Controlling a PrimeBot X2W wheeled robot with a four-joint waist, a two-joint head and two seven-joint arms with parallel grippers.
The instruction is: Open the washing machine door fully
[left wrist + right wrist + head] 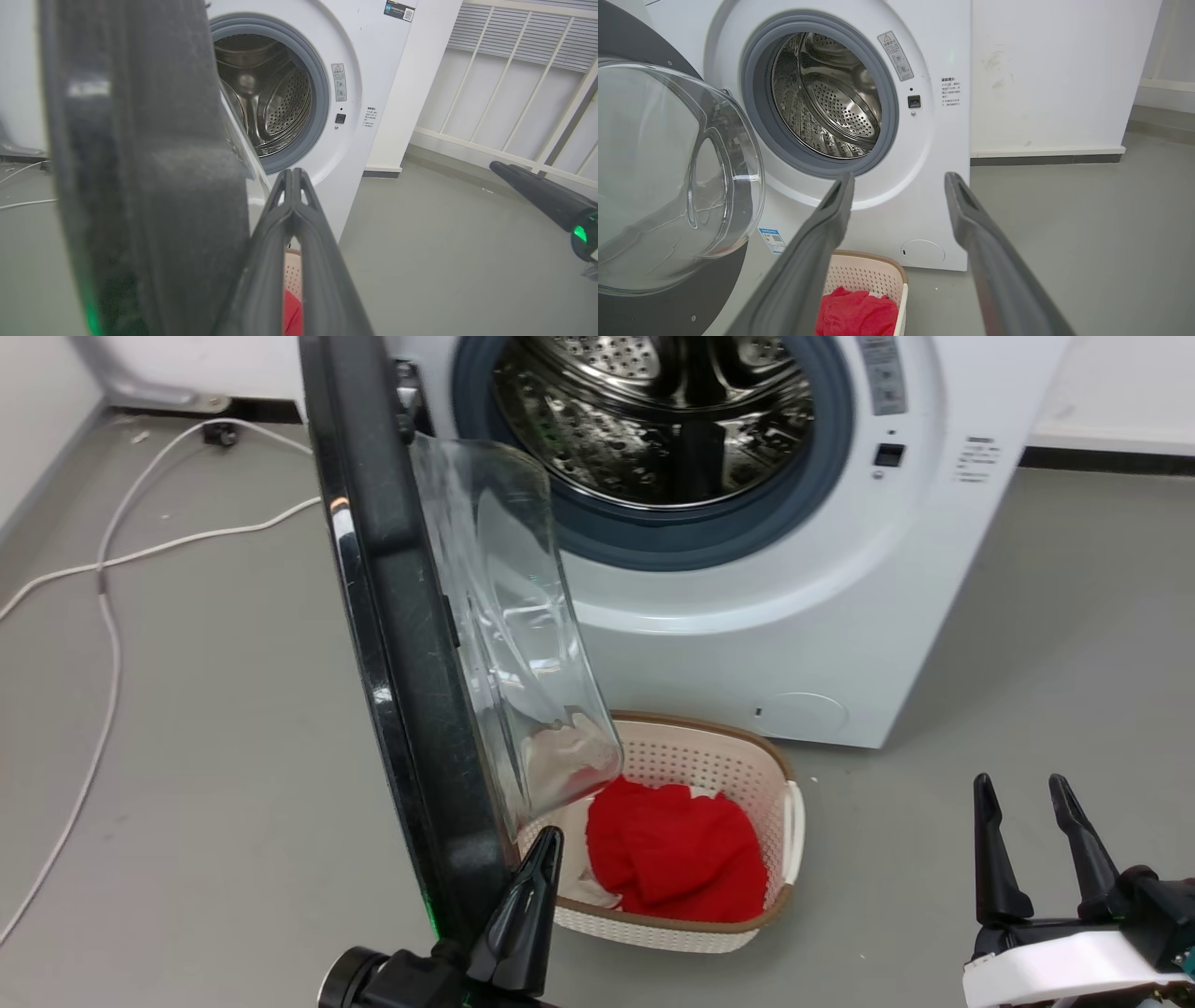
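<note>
place: laundry area | evidence: front-loading washing machine, basket of clothes, bare grey floor

Open washing machine door edge-on at left, basket below drum mouth, free floor at right.

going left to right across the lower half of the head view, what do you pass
white cable → washing machine door → laundry basket with red cloth inside → right gripper
</note>
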